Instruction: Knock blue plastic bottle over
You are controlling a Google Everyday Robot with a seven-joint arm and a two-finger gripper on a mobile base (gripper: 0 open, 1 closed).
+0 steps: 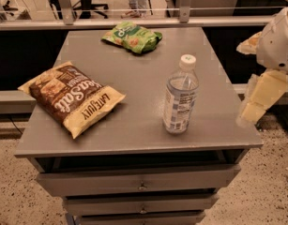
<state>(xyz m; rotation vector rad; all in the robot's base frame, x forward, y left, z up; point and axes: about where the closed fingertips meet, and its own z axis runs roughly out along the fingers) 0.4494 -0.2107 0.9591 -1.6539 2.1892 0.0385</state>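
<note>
Cream plastic, the gripper point(250, 108) hangs just off the right edge of the grey table point(134, 78), carrying nothing; whether it is open or closed I cannot tell. Near it, the blue plastic bottle point(180, 97) stands upright on the table's front right part. It is probably light, thin-walled and smooth, so a sideways push near the white cap point(187, 60) should tip it.

Blue plastic bottle point(180, 97) standing upright on bench point(134, 74), right of centre, toward front edge; clear bluish body, white screw cap, white-blue label wrapping middle. Claw point(254, 108) hovering off bench's right edge, apart from bottle.
</note>
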